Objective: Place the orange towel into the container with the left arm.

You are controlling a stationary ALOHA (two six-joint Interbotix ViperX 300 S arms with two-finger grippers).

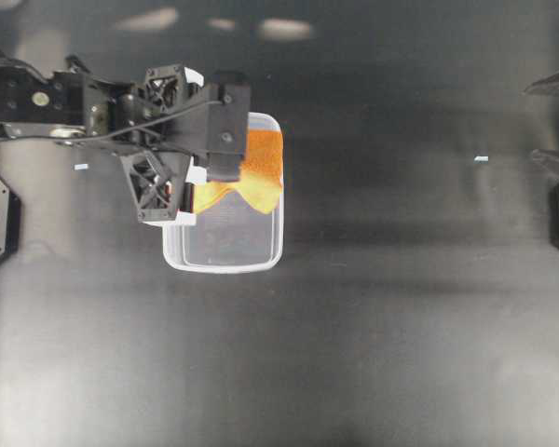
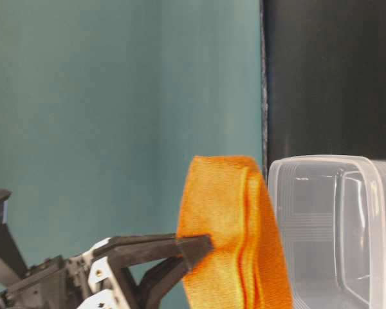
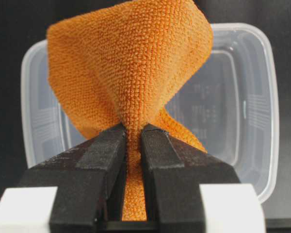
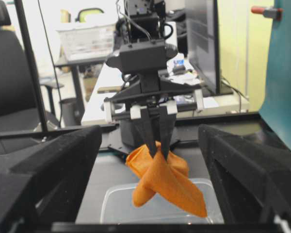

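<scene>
The left gripper (image 3: 134, 133) is clamped tight on a pinched fold of the orange towel (image 3: 131, 73), its two black fingers (image 3: 104, 145) squeezing the cloth between them so the rest fans out past the tips. From where I stand, that pinch looks chosen to let the towel hang as one loose bundle rather than spread flat. The cloth is off the counter (image 1: 401, 326), dangling from the gripper directly above the container (image 1: 225, 251), and I judge its lowest corners to be at or just inside the rim; whether any part touches the floor of the tub I cannot tell. The clear tub sits straight beneath and slightly beyond the gripper, which suits a plain drop: opening the fingers here should let the towel fall in, though a corner may drape over the rim. Far off to the side, the right gripper (image 4: 150, 228) waits with its fingers spread wide apart, holding nothing.
</scene>
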